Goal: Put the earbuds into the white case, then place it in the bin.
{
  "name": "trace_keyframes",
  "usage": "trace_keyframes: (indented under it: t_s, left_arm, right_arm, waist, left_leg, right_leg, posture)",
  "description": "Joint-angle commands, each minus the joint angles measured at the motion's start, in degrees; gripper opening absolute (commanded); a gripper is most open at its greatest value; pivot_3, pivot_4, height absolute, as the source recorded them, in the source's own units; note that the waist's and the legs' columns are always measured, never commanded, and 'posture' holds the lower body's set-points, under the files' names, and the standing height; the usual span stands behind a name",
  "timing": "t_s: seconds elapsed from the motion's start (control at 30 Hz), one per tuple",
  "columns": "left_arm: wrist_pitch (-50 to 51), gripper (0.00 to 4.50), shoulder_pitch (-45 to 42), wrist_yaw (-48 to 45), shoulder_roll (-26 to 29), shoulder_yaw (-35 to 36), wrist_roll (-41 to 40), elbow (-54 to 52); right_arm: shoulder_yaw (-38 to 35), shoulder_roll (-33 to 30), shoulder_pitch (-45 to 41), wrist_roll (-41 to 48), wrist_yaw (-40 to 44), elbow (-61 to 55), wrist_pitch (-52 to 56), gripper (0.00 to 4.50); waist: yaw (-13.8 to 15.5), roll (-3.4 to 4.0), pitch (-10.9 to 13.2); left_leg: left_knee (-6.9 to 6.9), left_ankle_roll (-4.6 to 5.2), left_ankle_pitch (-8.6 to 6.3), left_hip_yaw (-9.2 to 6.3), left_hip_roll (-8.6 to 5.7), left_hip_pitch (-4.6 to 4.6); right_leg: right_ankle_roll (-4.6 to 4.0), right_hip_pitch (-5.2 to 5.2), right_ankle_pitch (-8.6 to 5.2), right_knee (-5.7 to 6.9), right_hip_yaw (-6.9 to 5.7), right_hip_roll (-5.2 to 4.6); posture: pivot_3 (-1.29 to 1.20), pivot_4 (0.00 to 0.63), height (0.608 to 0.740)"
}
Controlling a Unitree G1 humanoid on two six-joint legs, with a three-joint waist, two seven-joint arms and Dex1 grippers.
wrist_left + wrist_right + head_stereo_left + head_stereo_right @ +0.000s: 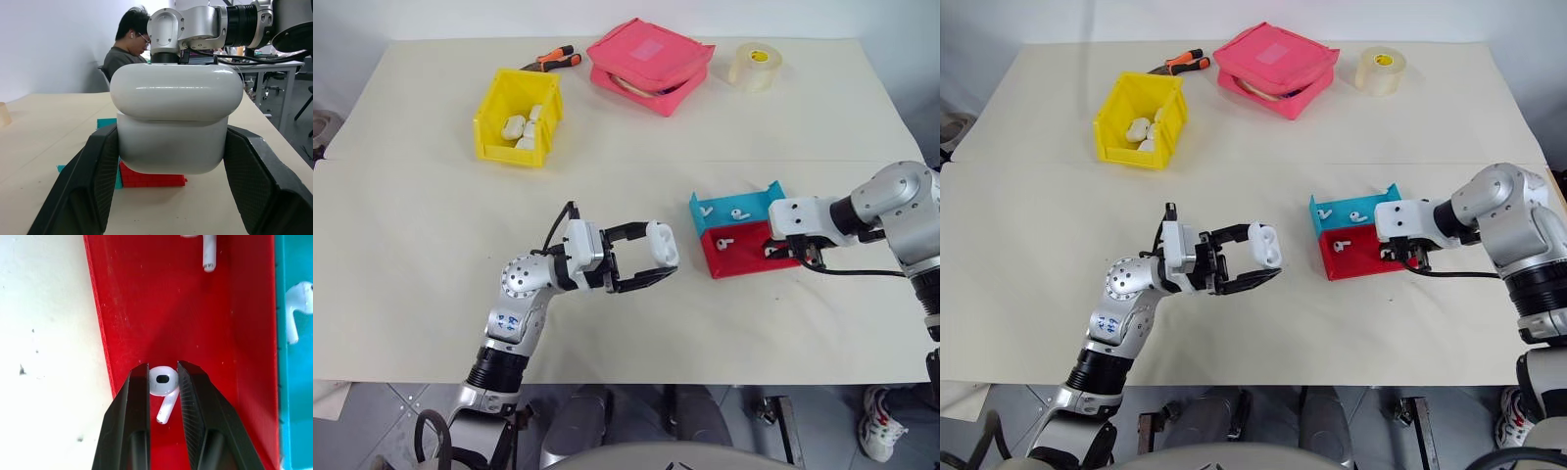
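My left gripper (661, 253) is shut on the white case (662, 242), holding it above the table's front middle with the lid open; the case (176, 117) sits between both fingers. My right gripper (163, 368) points down into the red tray (736, 264). Its fingers pinch the head of one of the earbuds (163, 380), which lies on the tray floor. A second earbud (722, 242) lies further along the red tray. Two more earbuds (736, 213) rest in the blue tray (759, 202). The yellow bin (494, 93) stands at the far left.
The bin holds several white cases (521, 125). A pink zip pouch (649, 61), a tape roll (756, 65) and orange-handled pliers (553, 59) lie along the far edge. A seated person (127, 44) shows beyond the table in the left wrist view.
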Motion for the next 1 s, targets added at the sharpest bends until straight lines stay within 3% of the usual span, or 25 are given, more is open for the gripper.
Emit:
trace_keyframes:
  t_s: [0.03, 0.23, 0.4, 0.53, 0.67, 1.0]
  left_arm:
    - [-0.3, 2.8, -0.5, -0.8, 0.1, -0.2, -1.0, -1.1]
    - [-1.3, 2.8, -1.7, -4.5, -0.1, -0.2, -2.3, 2.1]
    - [-2.3, 2.8, -4.5, -8.7, -1.2, 0.3, -4.4, 6.6]
    - [-2.8, 2.8, -6.7, -11.2, -2.2, 1.2, -5.8, 9.6]
    - [-3.7, 2.8, -9.1, -14.8, -3.3, 1.3, -6.9, 12.4]
    - [-2.0, 2.8, -10.6, -18.2, -3.8, 2.3, -9.2, 11.1]
  right_arm:
    - [-6.7, -1.0, 2.0, 5.4, -1.7, -7.3, 6.5, 0.45]
    - [-22.1, 2.7, 10.8, 24.3, -6.4, -25.3, 23.5, 0.45]
    - [-31.4, 11.1, 18.9, 40.7, -16.4, -41.5, 33.8, 0.45]
    - [-31.5, 19.2, 20.8, 48.9, -25.1, -48.3, 36.4, 0.45]
    - [-27.8, 25.3, 22.2, 49.1, -29.4, -49.0, 32.7, 0.45]
    - [-20.8, 27.5, 22.0, 45.5, -30.2, -44.0, 25.1, 0.45]
  waist:
    - [0.0, 0.0, 0.0]
    - [0.1, 0.01, 0.0]
    - [0.2, 0.0, 0.0]
    - [0.1, 0.0, 0.0]
    - [-0.1, 0.01, 0.0]
    - [-0.2, 0.01, 0.0]
  left_leg:
    - [0.0, 0.0, 0.0, -0.01, 0.0, 0.0]
    - [0.01, 0.0, 0.0, -0.02, 0.02, -0.02]
    - [0.02, 0.0, 0.0, -0.1, 0.04, -0.02]
    - [0.02, 0.0, 0.0, -0.12, 0.03, 0.02]
    - [0.0, 0.0, 0.0, -0.11, 0.02, 0.04]
    - [0.0, 0.0, 0.0, -0.14, -0.01, 0.04]
  right_leg:
    - [0.0, 0.0, 0.0, 0.0, 0.0, 0.0]
    - [-0.01, 0.02, 0.0, 0.02, 0.0, -0.02]
    - [0.0, 0.06, 0.01, 0.03, -0.01, -0.03]
    - [0.01, 0.11, 0.02, 0.08, 0.0, -0.03]
    - [0.01, 0.1, 0.02, 0.12, -0.02, 0.02]
    - [0.01, 0.08, 0.02, 0.25, -0.03, 0.04]
  posture:
    - [0.0, 0.15, 0.74]
    - [0.0, 0.15, 0.74]
    - [0.0, 0.15, 0.74]
    - [0.0, 0.15, 0.74]
    - [0.0, 0.15, 0.74]
    - [0.0, 0.15, 0.74]
